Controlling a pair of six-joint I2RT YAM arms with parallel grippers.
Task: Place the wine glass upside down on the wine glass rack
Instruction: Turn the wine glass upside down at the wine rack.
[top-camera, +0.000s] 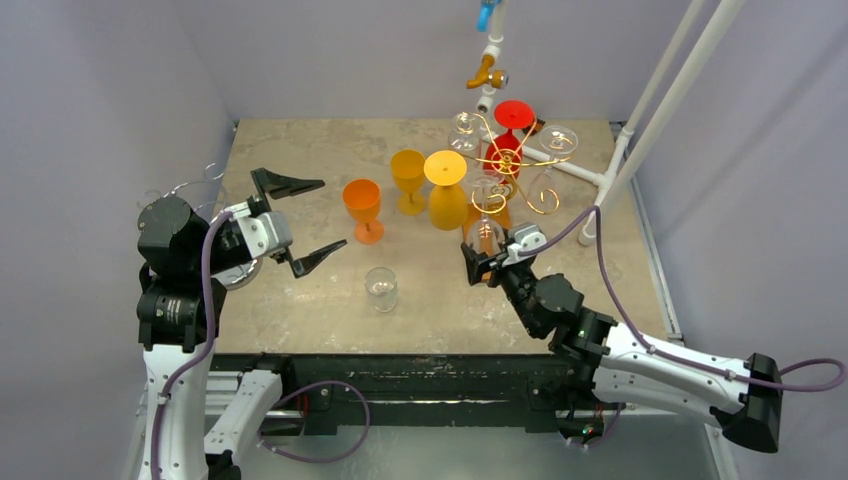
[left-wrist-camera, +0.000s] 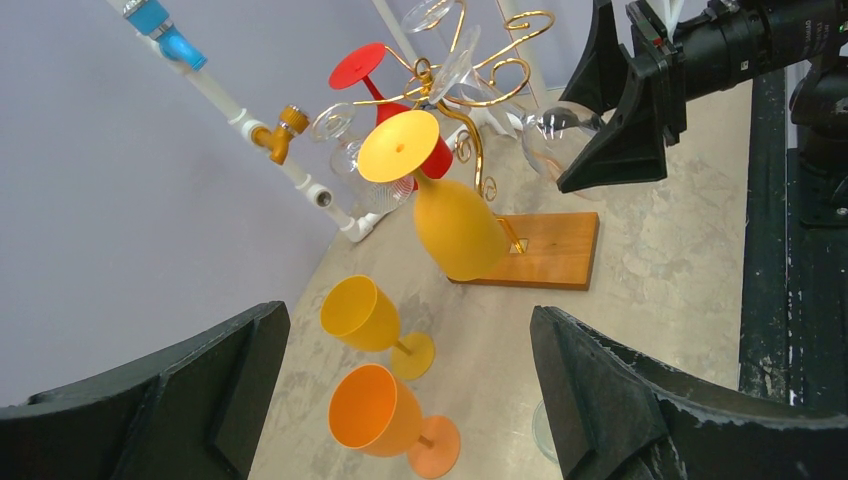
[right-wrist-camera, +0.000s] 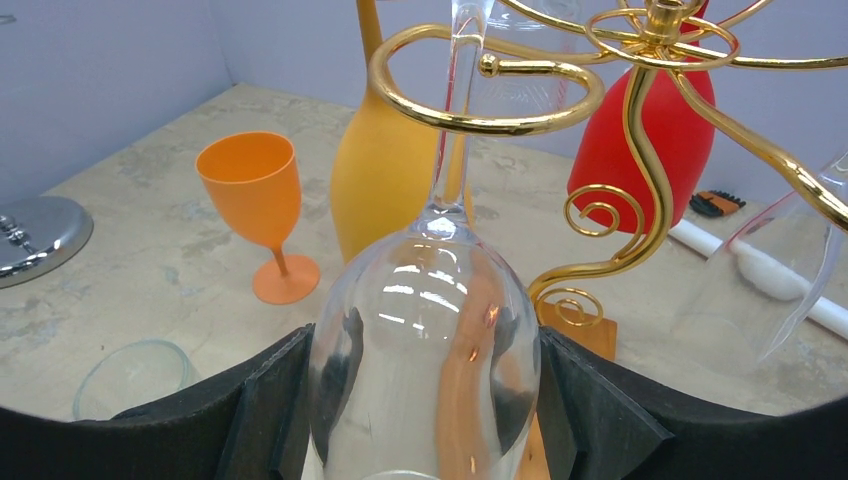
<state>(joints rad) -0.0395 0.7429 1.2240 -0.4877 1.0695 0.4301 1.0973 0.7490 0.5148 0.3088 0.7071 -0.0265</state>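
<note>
Orange plastic goblet (top-camera: 362, 203) and yellow goblet (top-camera: 408, 172) upright side by side on the stone-look table (top-camera: 300, 150), clear tumbler (top-camera: 381, 288) apart, nearer the front.

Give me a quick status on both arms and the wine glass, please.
Left fingers open, empty. Right fingers closed on the inverted clear wine glass, stem inside a gold rack hook. Yellow glass hangs close by.
</note>
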